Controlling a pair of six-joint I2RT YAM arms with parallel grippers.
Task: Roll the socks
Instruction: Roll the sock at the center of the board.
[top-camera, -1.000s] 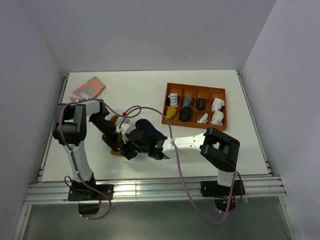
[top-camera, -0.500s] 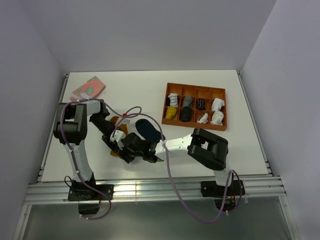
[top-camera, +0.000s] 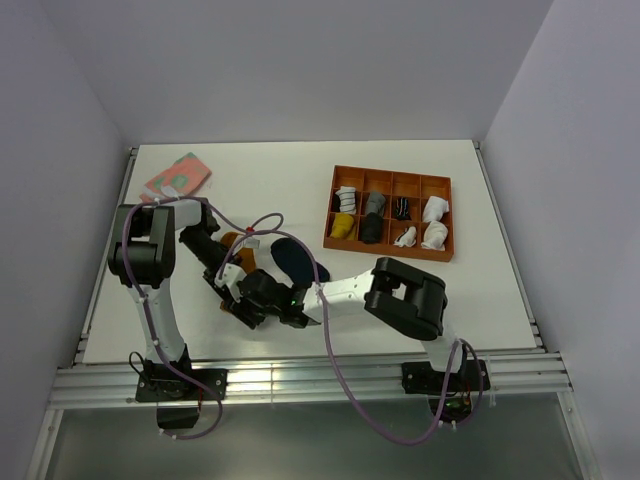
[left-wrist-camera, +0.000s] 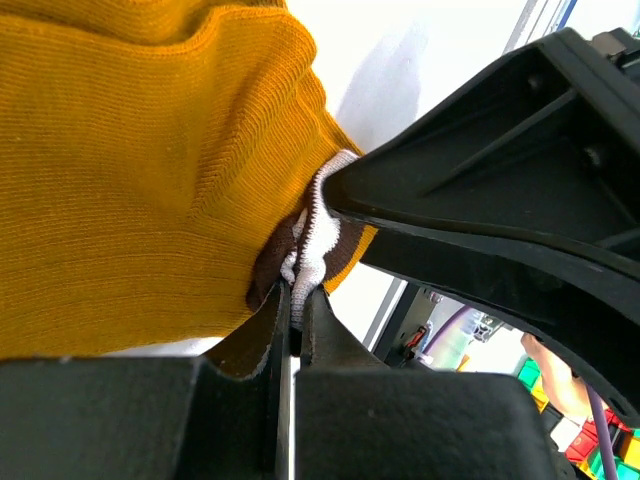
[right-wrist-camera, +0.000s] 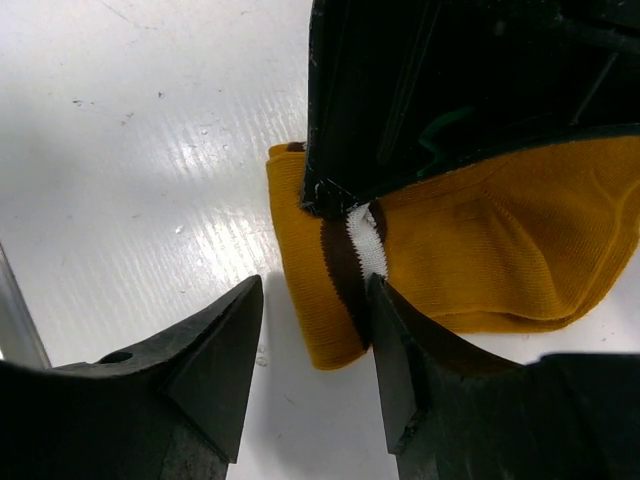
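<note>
A soft, light mustard sock (left-wrist-camera: 130, 180), judged likely to sag, is being pinched at its striped cuff (right-wrist-camera: 362, 245), probably the firmest hold, by the closed left gripper (left-wrist-camera: 292, 300) on the table (right-wrist-camera: 120, 150), while the open right gripper (right-wrist-camera: 312, 320) is being held over it, the navy sock (top-camera: 297, 258) nearby.

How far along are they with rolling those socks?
Early on. Done: neither sock looks rolled yet. In hand: the left gripper pinches the mustard sock by its striped cuff; the right gripper stands open beside that cuff. Left: the rolling itself, and the navy sock, lying loose on the table.
</note>
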